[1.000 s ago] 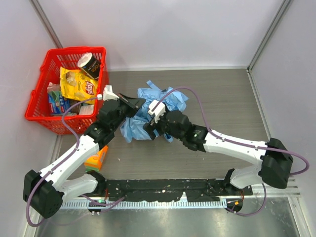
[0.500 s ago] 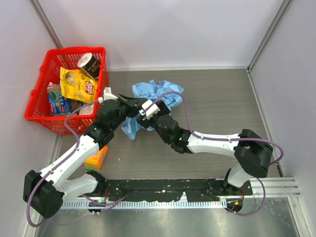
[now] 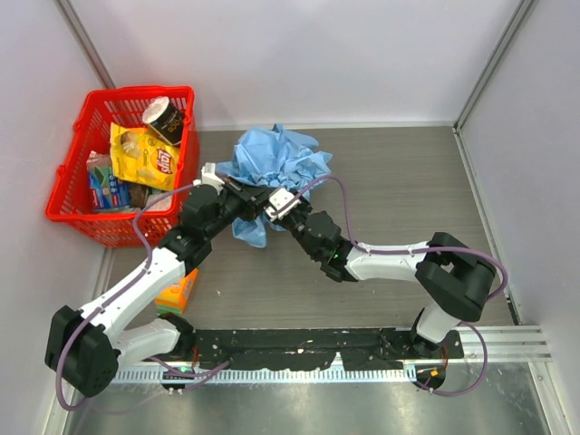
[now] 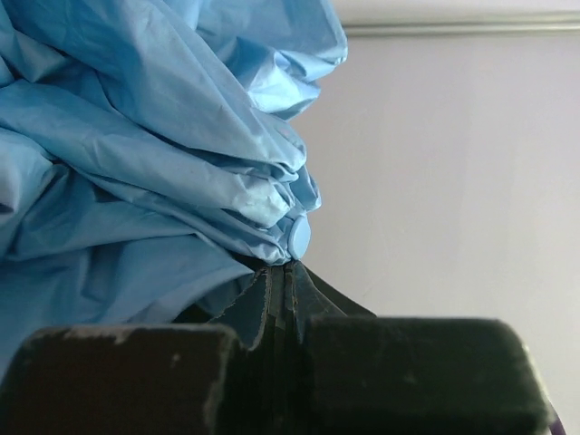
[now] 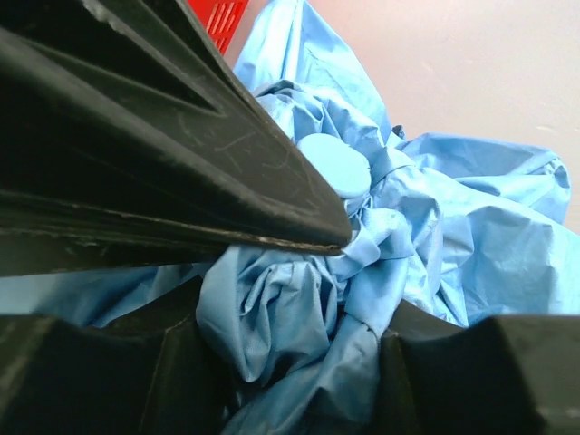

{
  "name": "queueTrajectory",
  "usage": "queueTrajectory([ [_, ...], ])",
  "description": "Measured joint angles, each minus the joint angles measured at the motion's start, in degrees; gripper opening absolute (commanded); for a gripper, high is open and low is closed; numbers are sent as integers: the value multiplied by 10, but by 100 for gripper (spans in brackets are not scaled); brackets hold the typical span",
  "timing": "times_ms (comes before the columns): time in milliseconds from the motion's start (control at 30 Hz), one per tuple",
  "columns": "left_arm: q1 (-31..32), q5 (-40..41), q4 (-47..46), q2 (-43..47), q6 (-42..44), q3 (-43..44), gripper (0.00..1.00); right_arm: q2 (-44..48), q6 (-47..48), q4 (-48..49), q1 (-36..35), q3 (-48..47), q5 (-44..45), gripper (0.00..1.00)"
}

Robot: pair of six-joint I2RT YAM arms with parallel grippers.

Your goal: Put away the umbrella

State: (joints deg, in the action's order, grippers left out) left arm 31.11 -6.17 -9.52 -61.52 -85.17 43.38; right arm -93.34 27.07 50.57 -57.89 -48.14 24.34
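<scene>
The left gripper (image 4: 285, 272) clamps and the right gripper (image 5: 290, 349) is closing on the crumpled sky-blue fabric umbrella (image 3: 276, 159) beside the red plastic basket (image 3: 136, 91). They should lift together so the cloth clears the rim.

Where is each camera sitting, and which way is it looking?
Top camera: high above and behind the robot, looking down on the table, red basket and blue umbrella; the left arm and right arm show whole.
Left wrist camera: on the left arm, looking forward past the left claw, which pinches umbrella cloth.
Right wrist camera: on the right arm, nose-close to the cloth; the right claw shows along the bottom.
Shared: all three see the umbrella; top and right wrist also see the basket.
</scene>
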Motion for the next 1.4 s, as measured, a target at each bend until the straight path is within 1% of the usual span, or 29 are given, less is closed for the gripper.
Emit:
queueTrajectory([
  [33,0,-9,-3,-3,-3,-3,0,2,0,12,3,10,-8,55],
  [100,0,-24,-13,-9,-9,-7,0,9,-1,23,11,26,-29,79],
  [167,0,-38,-21,-12,-14,-7,0,18,-4,32,16,38,-47,86],
  [267,0,-63,-36,-13,-14,-7,0,34,-4,53,25,59,-62,87],
  [367,-1,-90,-40,-20,-5,1,0,56,-6,51,41,72,-85,88],
  [533,-16,-160,-49,-41,33,34,0,135,-9,-6,58,91,-118,88],
  [733,-40,-222,-37,-43,95,65,0,269,-44,-152,60,91,-187,88],
  [833,-47,-239,-21,-50,123,78,0,317,-66,-243,60,76,-215,88],
  [867,-49,-241,-19,-52,127,79,0,327,-80,-284,60,61,-226,88],
  [1133,-60,-239,-40,-63,139,78,0,395,-187,-504,60,-10,-282,88],
  [1267,-70,-242,-87,-72,139,64,0,411,-226,-582,60,-62,-289,88],
  [1400,-82,-265,-149,-92,129,44,0,410,-246,-629,70,-98,-259,89],
])
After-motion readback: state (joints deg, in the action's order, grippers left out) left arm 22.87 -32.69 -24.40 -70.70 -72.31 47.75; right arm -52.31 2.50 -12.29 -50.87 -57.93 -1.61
